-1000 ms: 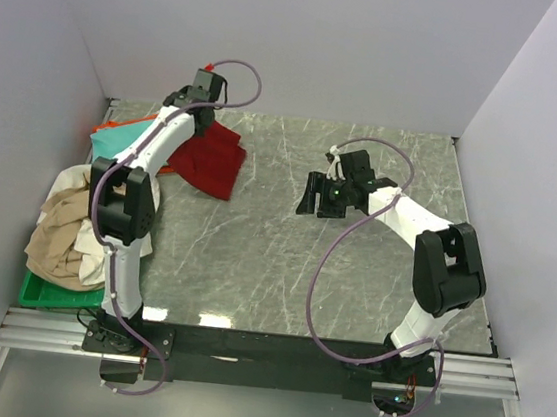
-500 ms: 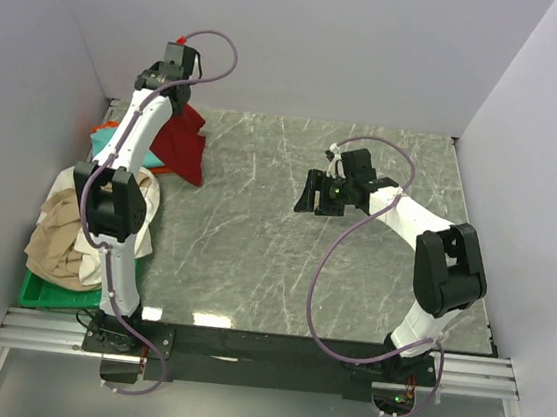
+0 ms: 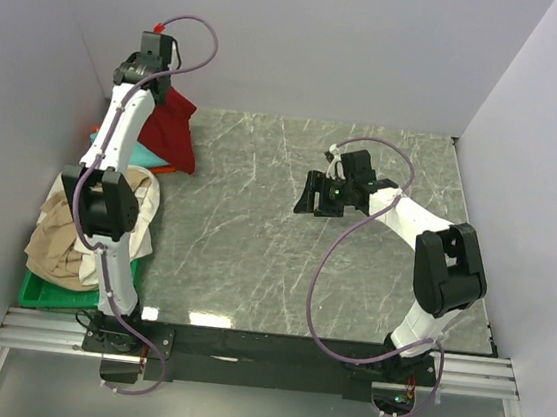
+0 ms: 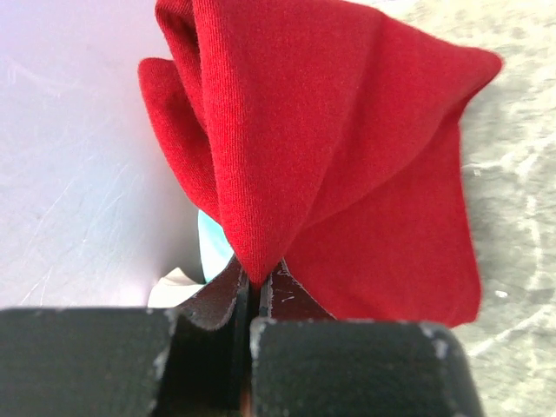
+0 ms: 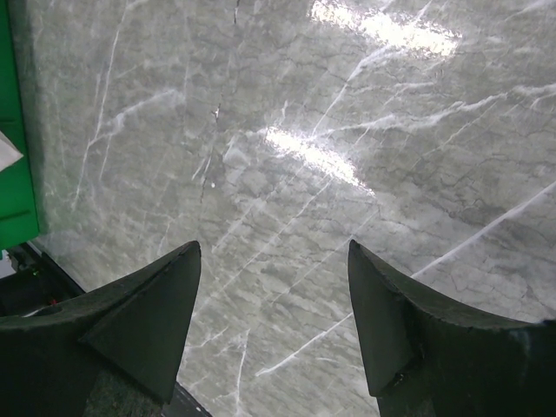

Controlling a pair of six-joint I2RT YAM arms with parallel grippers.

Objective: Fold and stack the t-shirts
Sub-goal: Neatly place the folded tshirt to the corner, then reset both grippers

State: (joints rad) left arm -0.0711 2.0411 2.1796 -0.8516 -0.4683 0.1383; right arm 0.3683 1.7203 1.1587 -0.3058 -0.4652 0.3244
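Left end effector (image 4: 251, 288): jaws pinched tight on a fold of the dark red t-shirt (image 3: 172, 128), raised in the upper left of the overhead view, close to the corner where the left and back walls meet.
Dark red t-shirt: hangs bunched from that grip, draping down and to the right in loose folds. Its lower edge reaches toward the table (image 3: 253, 256); whether it rests there cannot be told.
Teal t-shirt (image 3: 140, 155): lies at the left edge of the table, partly under the red cloth and the left arm. In the left wrist view a sliver of it shows just beside the clamped fold.
Orange t-shirt (image 3: 163, 168): only a thin strip shows, at the lower edge of the teal one.
Beige t-shirt (image 3: 59, 239): crumpled in a heap at the lower left, on the green tray (image 3: 39, 292).
White t-shirt (image 3: 147, 226): bunched against the right side of the beige heap, partly behind the left arm.
Right end effector (image 5: 274, 256): jaws spread wide and holding nothing, over bare marble-patterned table right of centre in the overhead view, well apart from all the shirts.
Green tray: sits at the lower left corner of the table; its edge also shows at the left border of the right wrist view.
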